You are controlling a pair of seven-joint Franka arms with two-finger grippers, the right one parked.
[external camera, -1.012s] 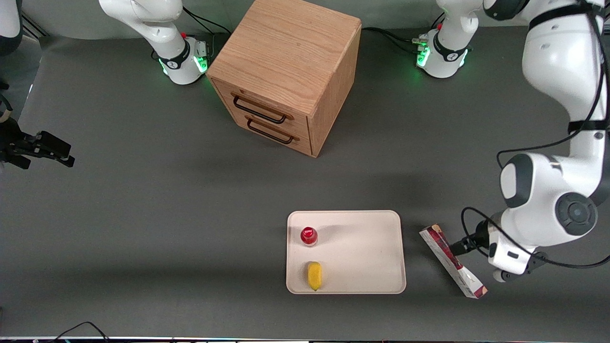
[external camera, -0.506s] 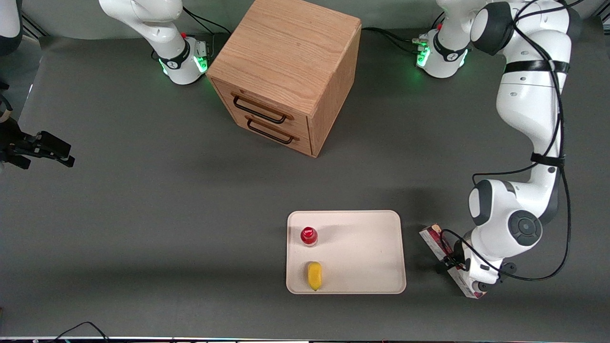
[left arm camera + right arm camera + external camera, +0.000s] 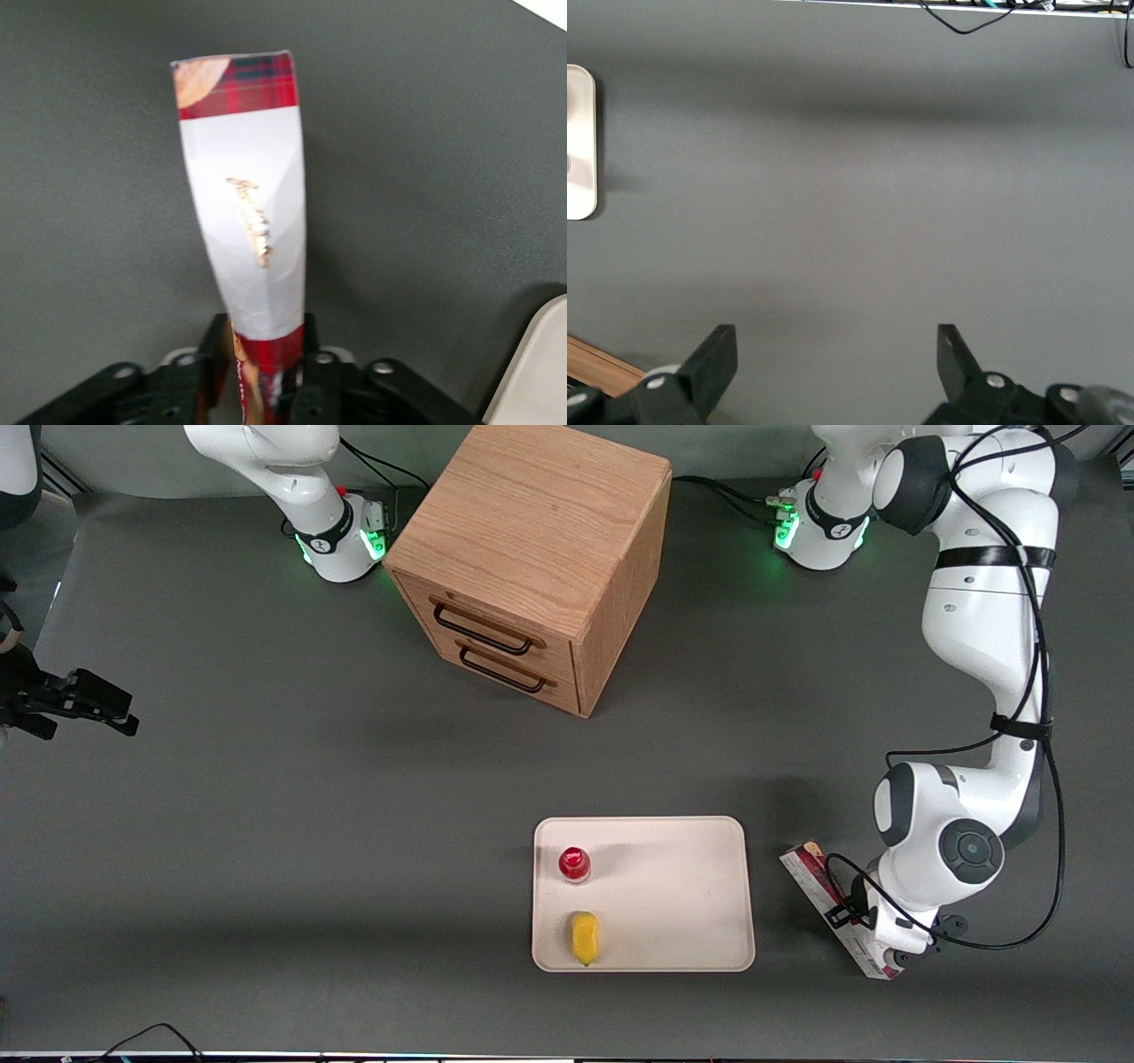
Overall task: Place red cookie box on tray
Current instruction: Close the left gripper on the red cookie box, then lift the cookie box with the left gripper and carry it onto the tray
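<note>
The box (image 3: pixel 808 872) lies flat on the grey table (image 3: pixel 266 824), just beside the tray (image 3: pixel 682 886) on the working arm's side but not touching it. It sits at a slant, one end nearly level with the tray's far rim and the other end nearer the front camera, about level with the tray's near rim. The gripper (image 3: pixel 855 921) is down over the nearer half of the box, and the wrist and its cables hide that part from the front.

In the left wrist view the gripper (image 3: pixel 263 376) has one black finger (image 3: pixel 215 354) on each long side of the box (image 3: pixel 245 204), at the dark red part near its middle. The fingers are closed on the box across its narrow width. The white panel with gold script runs away from the fingers to a plaid end with a cookie picture. The box is resting on the table. A corner of the tray (image 3: pixel 536 372) shows near the gripper.

On the tray stand a small red-capped bottle (image 3: pixel 574 864) and, nearer the front camera, a yellow thing (image 3: pixel 584 937). Both sit along the tray's side toward the parked arm, well apart from the box. A wooden cabinet (image 3: pixel 532 558) with two drawers stands farther from the camera than the tray
</note>
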